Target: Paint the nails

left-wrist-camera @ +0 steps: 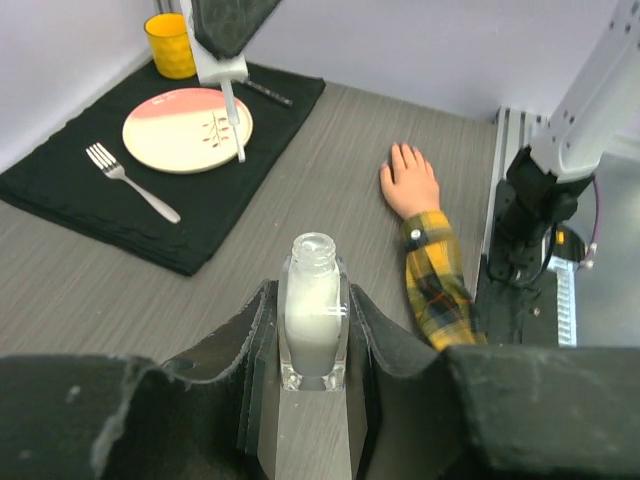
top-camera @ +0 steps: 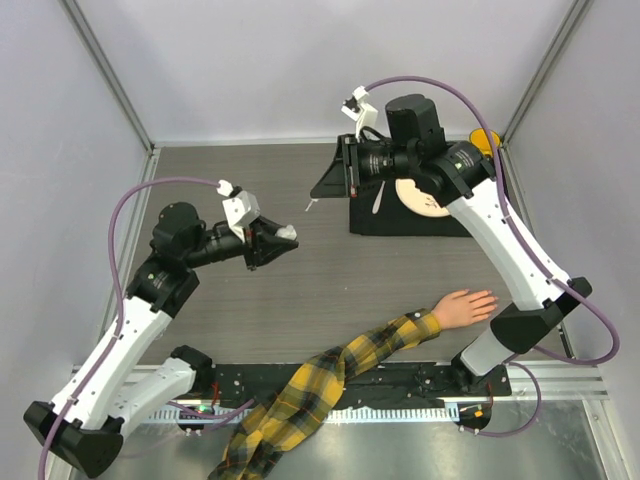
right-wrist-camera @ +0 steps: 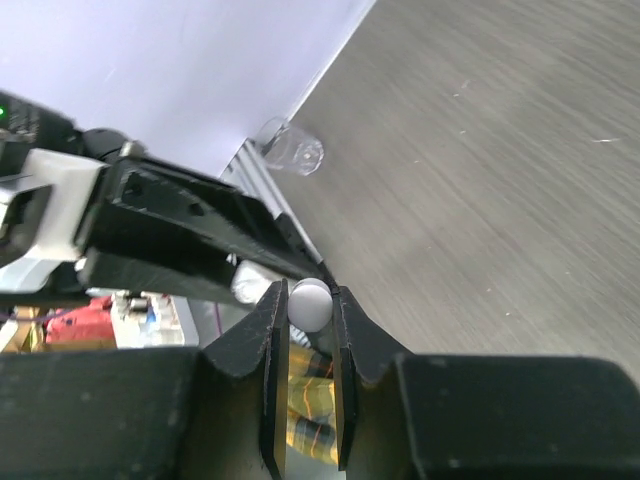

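My left gripper (left-wrist-camera: 313, 318) is shut on a small clear bottle (left-wrist-camera: 313, 335) of white polish, its neck uncapped and held upright above the table. My right gripper (right-wrist-camera: 311, 312) is shut on the bottle's white cap (right-wrist-camera: 311, 301). From that cap a thin brush (left-wrist-camera: 236, 125) hangs down over the bare table, up and to the right of the bottle (top-camera: 286, 233). The peach mannequin hand (top-camera: 465, 307) lies palm down, clear of both grippers, in a yellow-and-black plaid sleeve (top-camera: 330, 378). Its nails (left-wrist-camera: 402, 151) are too small to make out.
A black mat (left-wrist-camera: 60, 195) at the back right carries a cream and pink plate (left-wrist-camera: 187, 128) and a fork (left-wrist-camera: 130, 180); a yellow cup (left-wrist-camera: 170, 45) stands behind them. A small clear object (right-wrist-camera: 290, 150) sits by the wall's foot. The right arm's base (left-wrist-camera: 535, 200) stands beside the hand.
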Controlling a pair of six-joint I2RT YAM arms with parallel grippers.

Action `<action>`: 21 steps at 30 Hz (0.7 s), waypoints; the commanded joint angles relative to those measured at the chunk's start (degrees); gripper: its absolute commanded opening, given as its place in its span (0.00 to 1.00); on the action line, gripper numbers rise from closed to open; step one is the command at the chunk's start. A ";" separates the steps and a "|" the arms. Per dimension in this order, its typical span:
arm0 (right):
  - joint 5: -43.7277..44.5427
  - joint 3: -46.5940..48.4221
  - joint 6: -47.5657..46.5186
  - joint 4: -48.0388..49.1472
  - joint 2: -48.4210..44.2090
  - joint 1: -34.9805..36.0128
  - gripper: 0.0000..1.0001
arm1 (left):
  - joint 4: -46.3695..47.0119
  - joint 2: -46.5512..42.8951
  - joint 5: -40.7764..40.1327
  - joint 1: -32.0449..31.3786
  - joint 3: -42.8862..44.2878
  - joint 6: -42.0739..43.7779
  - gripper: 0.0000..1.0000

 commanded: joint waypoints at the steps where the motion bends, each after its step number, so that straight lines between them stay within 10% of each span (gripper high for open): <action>1: -3.74 0.85 -1.79 2.12 -3.57 1.99 0.00 | -2.89 -2.60 0.62 -0.15 -1.92 7.26 0.00; 21: -1.73 0.23 -4.25 1.51 -0.85 8.94 0.00 | 2.21 -1.11 -0.70 -0.06 -1.75 2.88 0.00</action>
